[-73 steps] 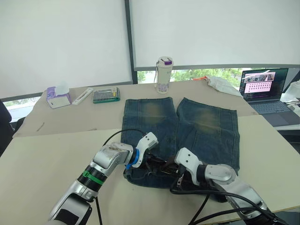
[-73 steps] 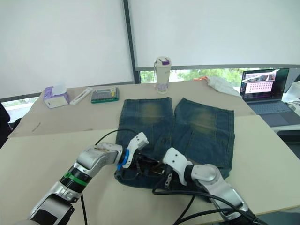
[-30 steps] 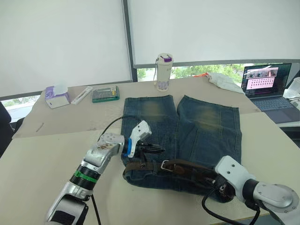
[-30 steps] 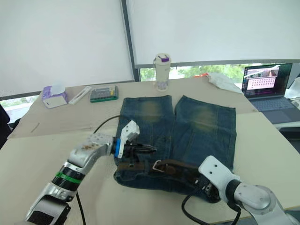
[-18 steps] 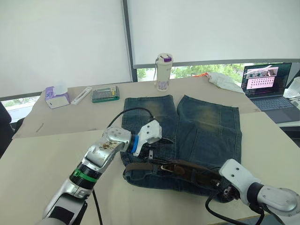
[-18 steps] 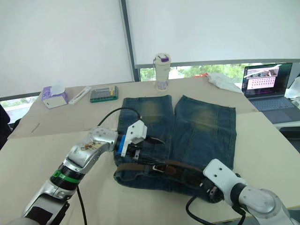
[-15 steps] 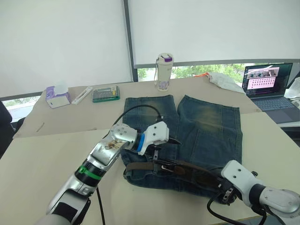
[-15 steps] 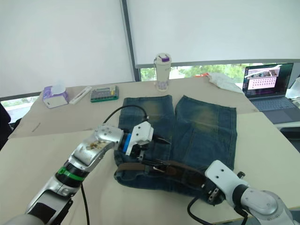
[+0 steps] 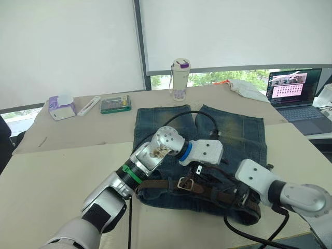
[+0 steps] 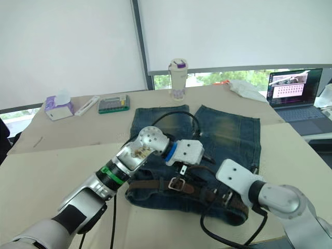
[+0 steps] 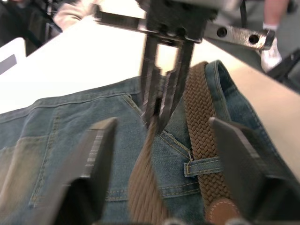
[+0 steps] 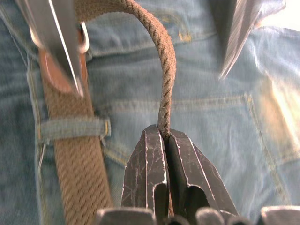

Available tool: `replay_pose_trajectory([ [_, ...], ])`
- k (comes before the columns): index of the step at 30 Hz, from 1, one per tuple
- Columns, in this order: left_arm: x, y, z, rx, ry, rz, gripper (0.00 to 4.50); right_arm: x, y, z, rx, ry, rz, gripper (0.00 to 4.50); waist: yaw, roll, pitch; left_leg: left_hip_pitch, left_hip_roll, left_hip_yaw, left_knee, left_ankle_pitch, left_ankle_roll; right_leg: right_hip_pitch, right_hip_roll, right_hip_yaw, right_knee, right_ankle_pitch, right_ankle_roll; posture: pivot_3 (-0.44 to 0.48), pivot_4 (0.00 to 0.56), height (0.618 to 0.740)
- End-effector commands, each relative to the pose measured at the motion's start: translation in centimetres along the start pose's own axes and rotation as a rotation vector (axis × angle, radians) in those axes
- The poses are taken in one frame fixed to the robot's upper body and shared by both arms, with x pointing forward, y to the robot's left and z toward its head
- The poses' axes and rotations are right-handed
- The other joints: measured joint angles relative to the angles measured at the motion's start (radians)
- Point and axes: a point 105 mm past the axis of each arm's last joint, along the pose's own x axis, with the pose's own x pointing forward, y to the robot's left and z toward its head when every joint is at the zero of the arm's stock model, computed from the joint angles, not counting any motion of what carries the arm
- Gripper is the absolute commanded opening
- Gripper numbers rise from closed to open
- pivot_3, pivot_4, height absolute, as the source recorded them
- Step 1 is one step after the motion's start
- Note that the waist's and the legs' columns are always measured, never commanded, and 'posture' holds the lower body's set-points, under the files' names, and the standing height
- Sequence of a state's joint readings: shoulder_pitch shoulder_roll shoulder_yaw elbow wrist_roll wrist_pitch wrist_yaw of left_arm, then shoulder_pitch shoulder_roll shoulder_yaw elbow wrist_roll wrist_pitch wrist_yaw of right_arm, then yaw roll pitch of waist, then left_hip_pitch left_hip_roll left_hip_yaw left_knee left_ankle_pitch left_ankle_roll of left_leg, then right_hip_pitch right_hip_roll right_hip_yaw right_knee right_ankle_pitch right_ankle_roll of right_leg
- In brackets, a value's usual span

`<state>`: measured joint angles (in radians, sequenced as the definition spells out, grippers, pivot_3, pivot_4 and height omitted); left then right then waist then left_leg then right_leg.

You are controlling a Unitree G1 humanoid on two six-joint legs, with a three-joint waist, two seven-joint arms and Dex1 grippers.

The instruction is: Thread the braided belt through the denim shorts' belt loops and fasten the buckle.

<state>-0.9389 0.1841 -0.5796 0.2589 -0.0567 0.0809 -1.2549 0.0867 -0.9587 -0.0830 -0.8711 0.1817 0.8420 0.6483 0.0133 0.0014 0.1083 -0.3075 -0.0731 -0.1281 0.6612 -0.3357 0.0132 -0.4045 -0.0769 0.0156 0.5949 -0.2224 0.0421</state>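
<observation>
The shorts (image 9: pixel 228 137) are lying flat on the bench (image 9: pixel 46 171) with the belt (image 9: pixel 207 189) running along the waistband. The right hand (image 12: pixel 164 140) is pinching the belt tight, and the left hand (image 11: pixel 159 136) is hanging open over it.

Daylight, bright and even, enters through the window strip (image 9: pixel 228 78) behind the desk (image 9: pixel 46 171); white blinds (image 9: pixel 67 46) above it read near blown-out. Shadows on the desk soft and faint. Laptop screen (image 9: pixel 293 85) glows at the far right corner. Head views sharp. Left wrist view: own fingers (image 11: pixel 96 154) blurred, background overexposed. Right wrist view: upper edge defocused, pale glare at one corner.
</observation>
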Motion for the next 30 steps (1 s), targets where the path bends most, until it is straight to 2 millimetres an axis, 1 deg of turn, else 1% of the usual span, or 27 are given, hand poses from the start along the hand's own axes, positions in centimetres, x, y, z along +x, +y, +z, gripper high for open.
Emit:
replay_pose_trajectory([
  [1,0.4,0.5,0.0,0.079,0.036,0.004,1.7,0.0,0.0,0.8,-0.019,-0.015,0.005,0.0,0.001,0.0,0.0,0.0,0.0,0.0,0.0,0.0,0.0,0.0,0.0,0.0,0.0,0.0,0.0,0.0,0.15,0.74],
  [5,0.7,0.7,-0.5,0.095,0.052,0.012,0.33,0.1,-0.2,1.0,-0.019,-0.016,-0.003,0.0,0.005,0.0,0.0,0.0,0.0,0.0,0.0,0.001,0.001,0.0,-0.001,0.0,0.0,0.0,0.0,0.0,0.15,0.74],
  [6,0.5,0.7,-0.6,0.095,0.051,0.015,0.06,0.0,-0.2,1.0,-0.018,-0.014,-0.006,0.0,0.005,0.0,0.0,0.0,0.0,0.0,0.0,0.001,0.001,0.0,-0.001,0.0,0.0,0.0,0.0,0.0,0.15,0.74],
  [9,0.0,0.7,-0.9,0.073,0.044,0.037,0.02,-0.4,-0.2,0.8,0.001,-0.007,-0.016,0.0,0.004,0.0,0.0,0.0,0.0,0.0,0.0,0.001,0.001,0.0,-0.001,0.0,0.0,0.0,0.0,0.0,0.15,0.74],
  [10,-0.3,0.7,-1.1,0.065,0.042,0.049,0.0,-0.6,0.1,0.7,0.018,-0.008,-0.004,0.6,0.004,0.0,0.0,0.0,0.0,0.0,0.0,0.001,0.001,0.0,0.0,0.0,0.0,0.0,0.0,0.0,0.15,0.74],
  [11,-0.5,0.7,-1.2,0.058,0.039,0.06,0.0,-0.8,0.2,0.6,0.028,-0.007,-0.004,0.79,0.005,0.0,0.0,0.0,0.0,0.0,0.0,0.001,0.001,0.0,0.0,0.0,0.001,0.0,0.0,0.0,0.15,0.74],
  [12,-0.7,0.7,-1.3,0.054,0.036,0.066,0.0,-0.9,0.3,0.5,0.034,-0.007,-0.004,1.11,0.004,0.0,0.0,0.0,0.0,0.0,0.0,0.001,0.001,0.0,0.0,0.0,0.001,0.0,0.0,0.0,0.15,0.74],
  [13,-1.0,0.7,-1.5,0.048,0.035,0.075,0.0,-1.0,-0.3,0.3,0.037,0.006,-0.055,1.5,0.002,0.0,0.0,0.0,0.0,0.0,0.0,0.001,0.001,0.0,0.0,0.0,0.001,0.0,0.0,0.0,0.15,0.74],
  [14,-1.2,0.7,-1.6,0.039,0.031,0.086,0.0,-1.2,-0.4,0.0,0.044,0.017,-0.073,1.81,0.002,0.0,0.0,0.0,0.0,0.0,0.0,0.001,0.001,0.0,0.0,0.0,0.001,0.0,0.0,0.0,0.15,0.74],
  [16,-1.8,0.5,-1.8,0.021,0.024,0.108,0.0,-1.5,0.0,-0.6,0.064,0.038,-0.072,1.81,0.001,0.0,0.0,0.001,0.0,0.0,0.001,0.001,0.001,0.0,0.0,0.001,0.001,0.0,0.0,0.0,0.15,0.74],
  [19,-2.3,0.2,-2.1,0.009,0.026,0.118,0.0,-1.6,-0.4,-0.8,0.068,0.047,-0.1,1.81,0.003,0.0,0.0,0.001,0.0,0.0,0.001,0.001,0.001,0.0,0.0,0.0,0.001,0.0,0.0,0.0,0.15,0.74],
  [23,-2.4,-0.1,-2.2,-0.004,0.017,0.125,0.0,-1.5,0.2,-0.7,0.093,0.033,-0.061,1.81,0.005,0.0,0.0,0.001,0.0,0.0,0.001,0.001,0.001,0.0,0.0,0.0,0.001,0.0,0.0,0.0,0.15,0.74],
  [26,-2.4,-0.2,-2.1,-0.009,0.014,0.133,0.0,-1.6,0.9,-1.3,0.114,0.066,-0.033,1.81,0.006,0.0,0.0,0.0,0.0,0.0,0.001,0.001,0.001,0.0,0.0,0.0,0.001,0.0,0.0,0.0,0.15,0.74],
  [30,-2.3,-0.3,-2.0,-0.008,0.005,0.137,0.0,-1.7,1.2,-2.5,0.151,0.111,-0.029,1.81,0.005,0.001,0.0,0.001,0.0,0.0,0.001,0.001,0.001,0.0,0.0,0.001,0.002,0.0,0.0,0.0,0.15,0.74],
])
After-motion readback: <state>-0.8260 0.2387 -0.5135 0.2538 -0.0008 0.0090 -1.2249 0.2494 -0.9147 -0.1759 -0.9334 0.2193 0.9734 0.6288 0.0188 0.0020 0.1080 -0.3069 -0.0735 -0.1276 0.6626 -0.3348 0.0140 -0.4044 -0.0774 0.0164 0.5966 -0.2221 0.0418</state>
